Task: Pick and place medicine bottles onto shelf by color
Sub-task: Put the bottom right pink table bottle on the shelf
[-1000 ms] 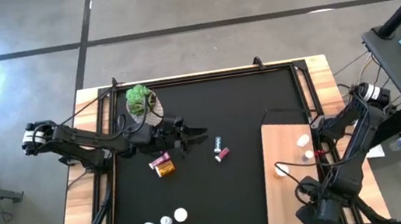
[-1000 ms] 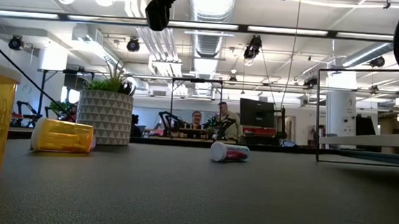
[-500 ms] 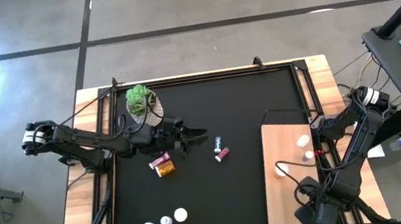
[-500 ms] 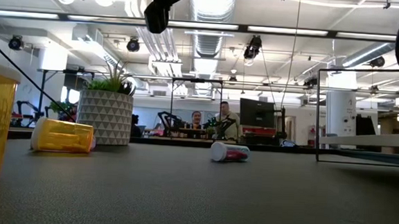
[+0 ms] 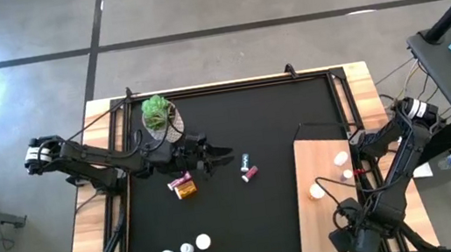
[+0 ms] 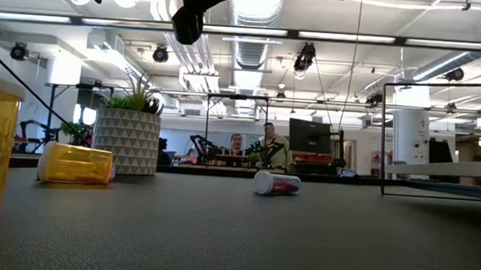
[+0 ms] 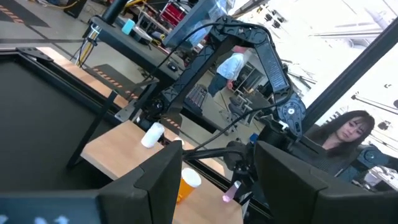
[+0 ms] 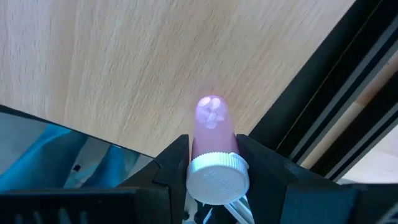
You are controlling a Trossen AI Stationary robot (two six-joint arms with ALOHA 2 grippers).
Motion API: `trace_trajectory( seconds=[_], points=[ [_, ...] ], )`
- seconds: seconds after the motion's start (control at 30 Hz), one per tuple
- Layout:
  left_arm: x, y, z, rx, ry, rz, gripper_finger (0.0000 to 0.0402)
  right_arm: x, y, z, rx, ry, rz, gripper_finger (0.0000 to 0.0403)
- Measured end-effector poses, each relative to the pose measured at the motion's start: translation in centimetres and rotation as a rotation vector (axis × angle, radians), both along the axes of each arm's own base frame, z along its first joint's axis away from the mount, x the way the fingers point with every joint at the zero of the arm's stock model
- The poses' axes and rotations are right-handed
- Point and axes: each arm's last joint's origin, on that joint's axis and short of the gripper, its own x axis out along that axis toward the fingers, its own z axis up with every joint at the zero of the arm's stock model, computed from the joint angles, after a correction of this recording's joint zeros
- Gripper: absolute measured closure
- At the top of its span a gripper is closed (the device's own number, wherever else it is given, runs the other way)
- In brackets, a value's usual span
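The left end effector (image 5: 222, 151) hangs above the black mat (image 5: 268, 111) of the counter, its dark fingers (image 7: 158, 180) parted a middling way with nothing between them. Just behind it stands the potted plant (image 5: 159, 116) in its patterned pot. Close beside and slightly nearer the front edge lie an amber bottle (image 5: 187, 190) and a pink bottle (image 5: 180, 180), tipped over and touching one another. Further toward the front, well clear of that end effector, three white-capped bottles (image 5: 185, 250) stand in a short row. Ahead of the fingertips, just apart, a teal-banded bottle (image 5: 244, 159) and a magenta bottle (image 5: 251, 174) lie on their sides next to each other; the low view shows the magenta one resting flat on the mat. Moving right, the pale wooden shelf (image 5: 326, 209) lies on the mat's right portion, carrying three white-capped bottles (image 5: 341, 159), two near its right edge and one nearer its left. At the shelf's front right corner the right end effector (image 5: 347, 237) sits low, its fingers closed narrow on a pink pill bottle (image 8: 211, 134), white cap toward the wrist, pale pills visible through the far end, wood grain of the shelf directly beneath it. Beyond the counter, a person (image 7: 348, 134) sits at a desk.
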Motion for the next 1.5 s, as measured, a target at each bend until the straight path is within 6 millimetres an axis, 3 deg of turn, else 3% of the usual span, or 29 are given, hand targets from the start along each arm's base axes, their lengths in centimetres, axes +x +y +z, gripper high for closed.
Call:
trace_trajectory(
  seconds=[1.5],
  points=[
    [0.0, -0.08, -0.01, 0.003, 0.001, -0.026, 0.0217, -0.07, -0.37, -0.35, -0.037, -0.014, 0.013, 0.0286]
  ],
)
